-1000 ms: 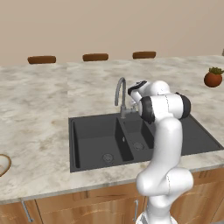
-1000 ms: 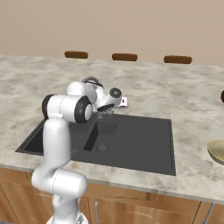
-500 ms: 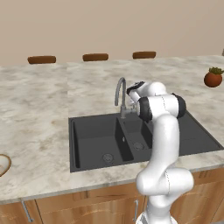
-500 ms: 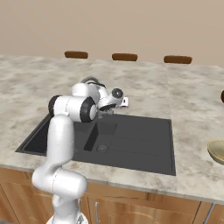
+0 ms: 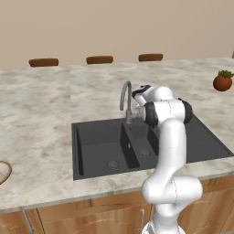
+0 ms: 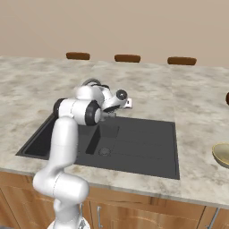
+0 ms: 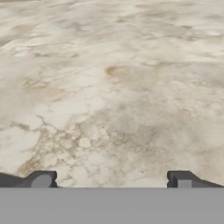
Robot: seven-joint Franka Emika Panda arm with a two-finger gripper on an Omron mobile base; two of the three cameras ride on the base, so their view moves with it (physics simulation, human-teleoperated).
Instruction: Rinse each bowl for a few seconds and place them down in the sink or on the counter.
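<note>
The shallow bowl [image 5: 2, 171] with a brown rim and whitish inside lies on the counter [image 5: 41, 114] at the far left edge, cut off by the frame. At the far right edge rests the olive-tan bowl [image 6: 222, 154]. Between them is the black two-basin sink [image 5: 100, 146] with its curved grey tap [image 5: 125, 98]. My gripper [image 6: 129, 103] hovers over the counter just behind the sink, beside the tap and far from both bowls. In the hand view the gripper [image 7: 111, 180] is open with nothing between its fingertips [image 7: 42, 179], facing bare marbled stone.
A reddish-brown pot with a green plant [image 5: 222, 81] stands at the back right of the counter. Three brown stool backs [image 5: 99, 59] line the far edge. Light wooden cabinets [image 5: 91, 215] run below the front edge.
My elbow has swung slightly while the hand stayed by the tap. The jaws remain wide and both bowls are where they were.
</note>
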